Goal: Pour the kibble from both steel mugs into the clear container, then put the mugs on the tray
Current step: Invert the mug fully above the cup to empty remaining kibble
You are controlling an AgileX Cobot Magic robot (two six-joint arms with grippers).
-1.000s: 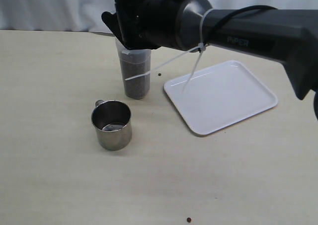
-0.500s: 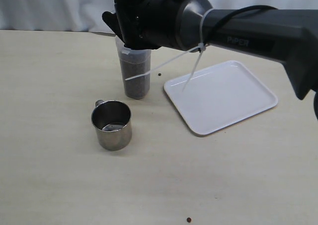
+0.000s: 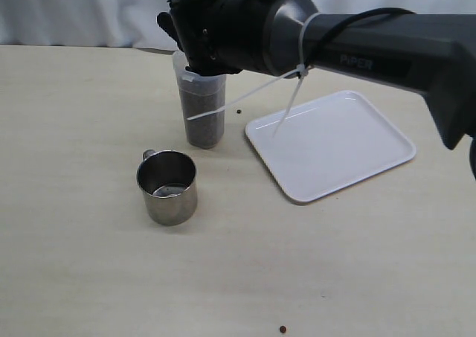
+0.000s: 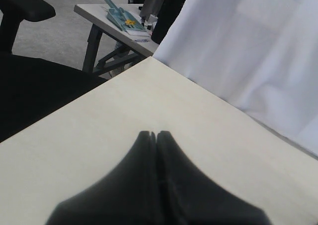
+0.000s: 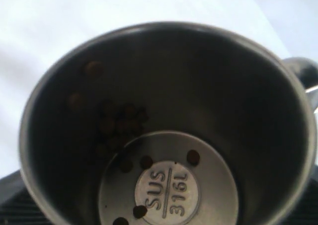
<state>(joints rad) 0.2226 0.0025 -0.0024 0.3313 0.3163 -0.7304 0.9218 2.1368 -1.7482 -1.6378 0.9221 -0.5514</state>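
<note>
The clear container (image 3: pixel 203 114) stands at the back of the table, filled most of the way with kibble (image 3: pixel 204 129). My right gripper (image 3: pixel 186 32) hangs over its rim, shut on a steel mug that the wrist hides in the exterior view. In the right wrist view that mug (image 5: pixel 169 86) fills the picture, tilted, with a few pellets of kibble (image 5: pixel 119 120) left inside. The other steel mug (image 3: pixel 167 187) stands upright in front of the container and looks empty. To the right lies the white tray (image 3: pixel 331 143), bare. My left gripper (image 4: pixel 157 134) is shut on nothing above a table corner.
One loose pellet (image 3: pixel 239 112) lies between the container and the tray, and another pellet (image 3: pixel 282 329) lies near the table's front edge. A white curtain hangs behind the table. The right arm (image 3: pixel 372 50) spans the scene above the tray.
The right gripper has turned and risen a little over the container's rim. Container, standing mug and tray have not moved.
</note>
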